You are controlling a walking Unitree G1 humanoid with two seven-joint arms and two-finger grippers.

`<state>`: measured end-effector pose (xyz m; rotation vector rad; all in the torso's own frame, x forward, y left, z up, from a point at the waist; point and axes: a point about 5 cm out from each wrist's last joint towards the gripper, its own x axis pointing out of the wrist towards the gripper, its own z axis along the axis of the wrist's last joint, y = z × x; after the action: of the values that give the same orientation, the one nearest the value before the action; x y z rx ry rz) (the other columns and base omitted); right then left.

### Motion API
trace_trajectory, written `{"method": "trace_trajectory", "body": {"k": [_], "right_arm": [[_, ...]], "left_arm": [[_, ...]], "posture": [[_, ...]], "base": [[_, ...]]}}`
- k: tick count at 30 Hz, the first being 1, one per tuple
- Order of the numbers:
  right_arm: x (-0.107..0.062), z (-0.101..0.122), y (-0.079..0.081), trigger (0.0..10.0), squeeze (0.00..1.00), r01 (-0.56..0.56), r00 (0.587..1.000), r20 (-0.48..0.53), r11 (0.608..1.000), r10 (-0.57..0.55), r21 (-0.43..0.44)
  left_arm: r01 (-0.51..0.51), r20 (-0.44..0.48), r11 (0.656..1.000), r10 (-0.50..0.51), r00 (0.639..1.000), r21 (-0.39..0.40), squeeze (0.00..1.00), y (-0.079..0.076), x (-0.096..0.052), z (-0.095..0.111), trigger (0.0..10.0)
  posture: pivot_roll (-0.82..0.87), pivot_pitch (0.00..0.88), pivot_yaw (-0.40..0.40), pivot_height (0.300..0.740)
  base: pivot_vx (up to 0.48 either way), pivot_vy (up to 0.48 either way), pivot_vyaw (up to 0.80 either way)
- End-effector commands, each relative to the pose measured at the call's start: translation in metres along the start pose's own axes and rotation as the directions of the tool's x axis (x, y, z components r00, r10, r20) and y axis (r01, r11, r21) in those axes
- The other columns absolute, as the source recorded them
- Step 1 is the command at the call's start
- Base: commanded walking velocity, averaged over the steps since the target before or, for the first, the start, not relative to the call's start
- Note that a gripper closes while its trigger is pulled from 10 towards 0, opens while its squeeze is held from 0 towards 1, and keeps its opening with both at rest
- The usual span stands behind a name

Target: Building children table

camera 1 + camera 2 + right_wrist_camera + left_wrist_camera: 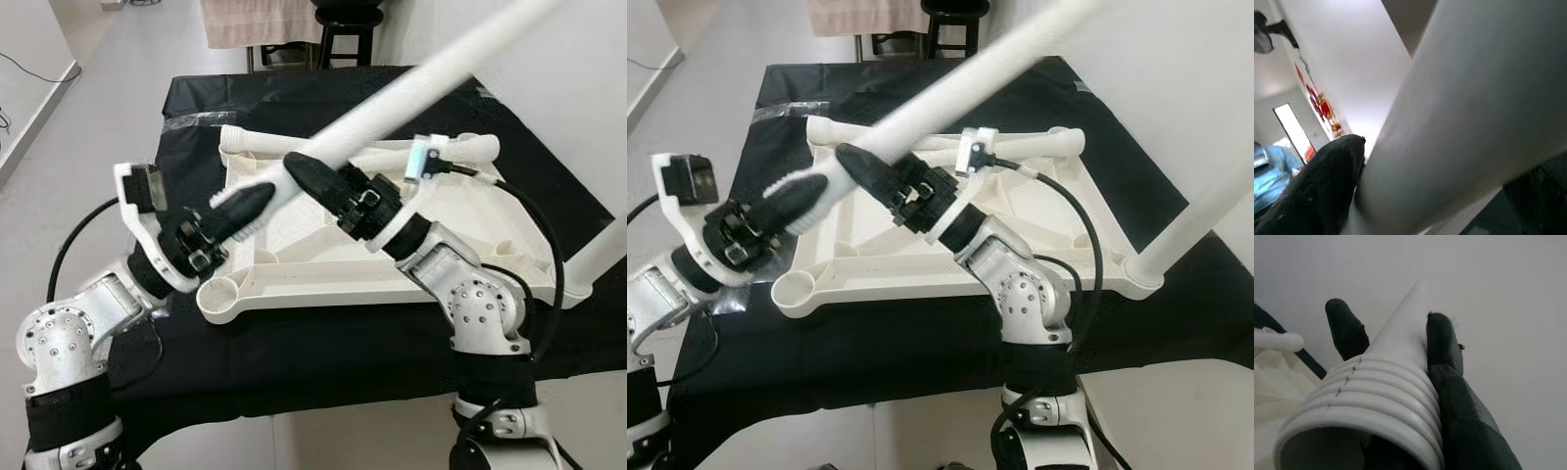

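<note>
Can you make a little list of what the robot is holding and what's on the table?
held: long white plastic table leg with threaded end
left end effector: shut on the leg's threaded end
right end effector: shut on the leg, further up
on table: white plastic tabletop lying upside down
already fitted: another white leg in corner socket
surface: black cloth-covered table
</note>
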<state>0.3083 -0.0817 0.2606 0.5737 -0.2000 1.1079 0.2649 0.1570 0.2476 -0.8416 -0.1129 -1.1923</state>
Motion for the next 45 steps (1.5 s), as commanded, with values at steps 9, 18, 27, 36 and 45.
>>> {"method": "trace_trajectory", "body": {"k": [9,18,27,36,45], "right_arm": [[0.011,-0.001,0.004,10.0,0.00,-0.042,0.999,-0.001,0.999,0.042,0.014],[0.026,0.008,0.015,10.0,0.00,-0.086,0.987,0.146,0.983,0.062,0.162],[0.032,0.010,0.025,4.5,0.00,-0.145,0.978,0.177,0.975,0.115,0.168],[0.033,0.004,0.034,0.0,0.00,-0.180,0.975,0.155,0.971,0.156,0.154],[0.031,0.005,0.031,0.0,0.00,-0.164,0.978,0.149,0.977,0.143,0.139]], "left_arm": [[0.061,-0.038,0.998,-0.061,0.997,0.013,0.00,-0.010,0.002,-0.006,10.0],[0.061,-0.055,0.998,-0.060,0.997,0.016,0.00,-0.010,0.002,-0.012,10.0],[0.059,-0.055,0.998,-0.058,0.997,0.017,0.00,-0.010,0.002,-0.012,10.0],[0.060,-0.055,0.998,-0.058,0.997,0.022,0.00,-0.009,0.002,-0.012,10.0],[0.047,-0.006,0.996,-0.047,0.999,0.071,0.00,-0.008,0.003,-0.009,10.0]], "posture": [[-0.03,0.064,-0.049,0.740],[-0.04,0.068,-0.049,0.740],[-0.03,0.071,-0.052,0.740],[-0.03,0.073,-0.050,0.740],[-0.03,0.075,-0.047,0.740]], "base": [[0.000,0.000,0.00],[0.000,0.000,0.00],[0.000,0.000,0.00],[0.000,0.000,0.00],[0.000,0.000,0.00]]}}
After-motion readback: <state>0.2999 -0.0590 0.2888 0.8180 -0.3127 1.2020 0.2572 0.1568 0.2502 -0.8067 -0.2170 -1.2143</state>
